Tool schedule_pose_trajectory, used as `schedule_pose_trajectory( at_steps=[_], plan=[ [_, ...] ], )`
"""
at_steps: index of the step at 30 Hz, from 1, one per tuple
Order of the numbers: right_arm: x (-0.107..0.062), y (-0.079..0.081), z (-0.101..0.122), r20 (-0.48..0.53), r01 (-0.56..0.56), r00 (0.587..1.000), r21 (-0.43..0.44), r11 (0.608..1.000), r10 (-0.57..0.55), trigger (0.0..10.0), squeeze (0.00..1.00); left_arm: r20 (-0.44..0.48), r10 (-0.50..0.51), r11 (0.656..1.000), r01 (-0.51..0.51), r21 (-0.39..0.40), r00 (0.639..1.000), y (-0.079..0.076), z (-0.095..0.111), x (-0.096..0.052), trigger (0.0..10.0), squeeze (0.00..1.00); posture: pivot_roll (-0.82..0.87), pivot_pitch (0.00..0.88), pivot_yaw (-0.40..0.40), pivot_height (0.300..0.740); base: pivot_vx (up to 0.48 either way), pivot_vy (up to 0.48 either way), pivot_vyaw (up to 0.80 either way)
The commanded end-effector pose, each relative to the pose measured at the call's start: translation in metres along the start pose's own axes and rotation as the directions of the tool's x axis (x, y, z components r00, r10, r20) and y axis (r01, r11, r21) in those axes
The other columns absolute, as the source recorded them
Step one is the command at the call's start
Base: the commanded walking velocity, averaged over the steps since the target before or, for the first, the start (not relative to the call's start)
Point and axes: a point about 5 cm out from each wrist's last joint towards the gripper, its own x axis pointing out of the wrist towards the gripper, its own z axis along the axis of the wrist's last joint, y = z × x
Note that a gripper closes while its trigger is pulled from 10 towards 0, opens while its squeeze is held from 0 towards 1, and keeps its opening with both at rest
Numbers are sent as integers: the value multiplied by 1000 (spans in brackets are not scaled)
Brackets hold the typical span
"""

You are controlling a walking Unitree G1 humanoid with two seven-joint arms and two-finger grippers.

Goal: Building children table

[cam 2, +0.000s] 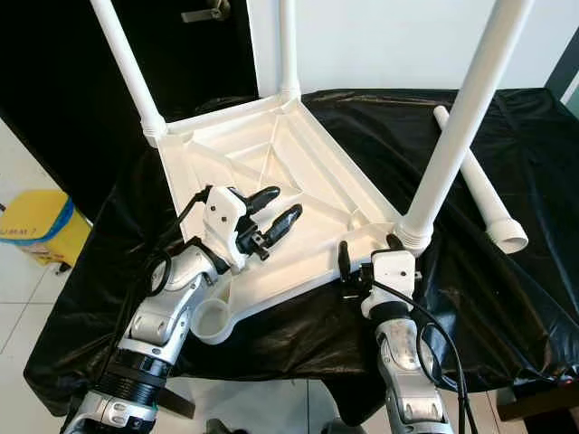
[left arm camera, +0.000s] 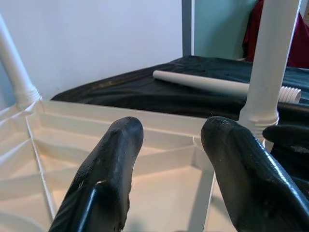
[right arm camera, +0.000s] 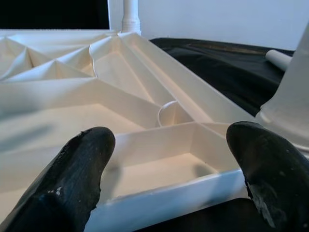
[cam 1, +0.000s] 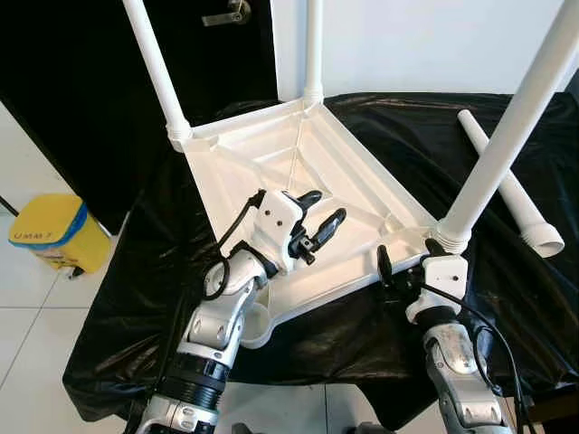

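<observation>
upturned white children's table [cam 1: 298, 172] on black-draped tabletop [cam 1: 398, 127] | left gripper [cam 1: 318, 217] released above its underside | right gripper [right arm camera: 169, 169] released at near edge | loose leg [cam 1: 507, 181] beside

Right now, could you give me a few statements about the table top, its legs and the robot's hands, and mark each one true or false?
1. Three legs stand fitted in the upturned table top. True.
2. The spare leg lies on the floor. False: it lies on the black cloth, on the robot's right.
3. The left hand hovers open over the table top. True.
4. The right hand is shut on the spare leg. False: it is open at the table top's edge, beside a fitted leg.
5. The near left corner socket holds a leg. False: it is empty.
</observation>
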Motion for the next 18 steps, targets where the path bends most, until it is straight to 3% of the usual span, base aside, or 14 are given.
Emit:
schedule_pose_trajectory(
  at_steps=[1,6,18],
  plan=[
    [0,1,-2,1,-2,1000,-1,1000,2,10000,0,15,4,1000,-4,10,1000,-1,2,-2,10000,0,-125,98,9,740,0,0,0],
    [2,3,-1,5,-41,999,-5,999,41,10000,0,11,35,999,-35,-4,999,-2,-1,-6,10000,0,-117,107,-25,740,0,0,0],
    [1,0,-2,5,-52,999,-17,999,52,10000,0,15,53,999,-53,-5,998,2,1,-7,10000,0,-133,108,-22,740,0,0,0]
  ],
)
